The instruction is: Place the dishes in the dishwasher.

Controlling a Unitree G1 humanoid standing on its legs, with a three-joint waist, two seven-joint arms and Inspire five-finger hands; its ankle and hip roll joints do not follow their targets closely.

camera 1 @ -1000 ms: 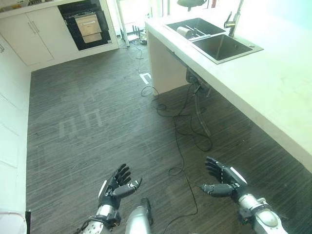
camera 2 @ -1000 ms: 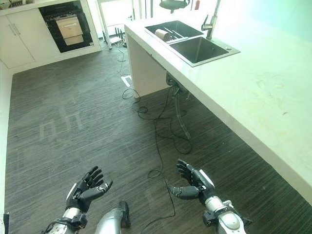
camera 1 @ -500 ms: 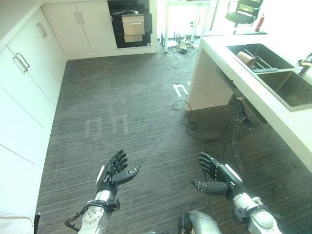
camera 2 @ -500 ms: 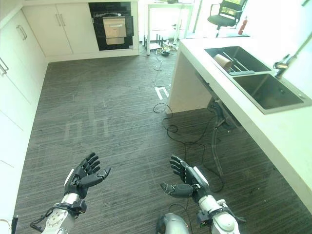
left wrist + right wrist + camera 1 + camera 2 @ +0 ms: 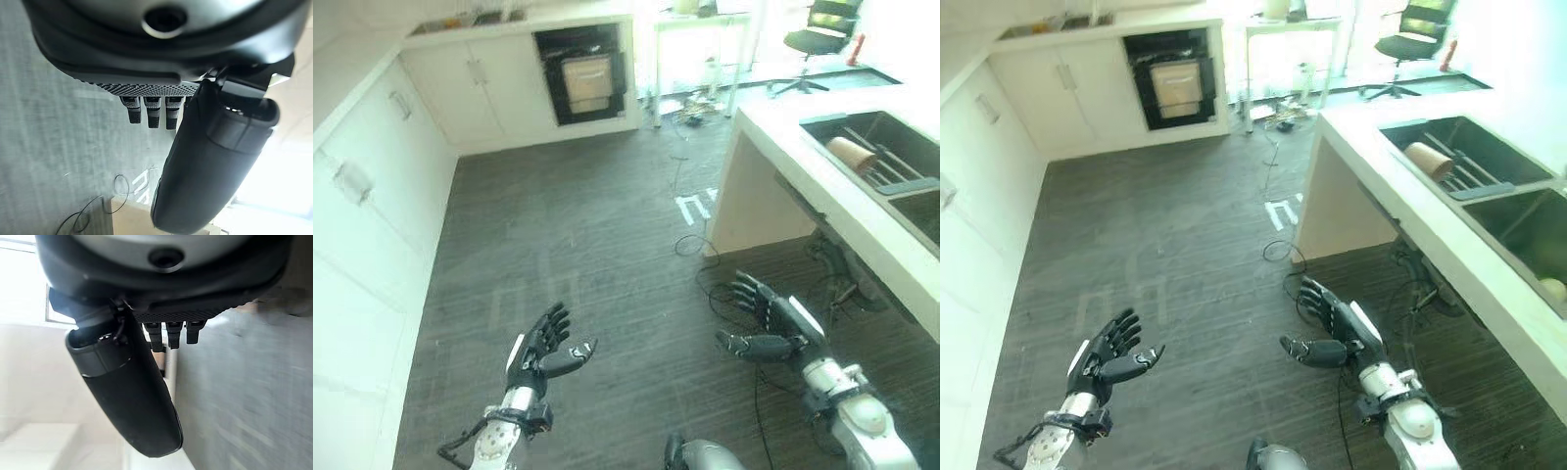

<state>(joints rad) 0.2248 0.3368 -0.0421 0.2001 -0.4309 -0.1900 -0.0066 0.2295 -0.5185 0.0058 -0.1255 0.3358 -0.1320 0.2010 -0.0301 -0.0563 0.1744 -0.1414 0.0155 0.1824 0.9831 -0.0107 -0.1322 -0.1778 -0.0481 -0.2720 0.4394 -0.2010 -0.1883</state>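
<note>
Both hands empty above the dark wood floor (image 5: 578, 225)

The left hand (image 5: 540, 354) and the right hand (image 5: 773, 326) hang with fingers spread and relaxed, holding nothing. The dishes, a brown cup (image 5: 1429, 160) with some utensils beside it, lie in the sink (image 5: 1489, 147) of the white counter (image 5: 783, 127) on the right. A closed dishwasher (image 5: 586, 83) stands in the far cabinets (image 5: 480, 93).

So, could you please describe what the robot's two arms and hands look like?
Both arms are silver-grey metal with dark wrist collars. The left hand and the right hand are black, each with a small white panel on its back. The palms carry a finely dotted texture.
</note>
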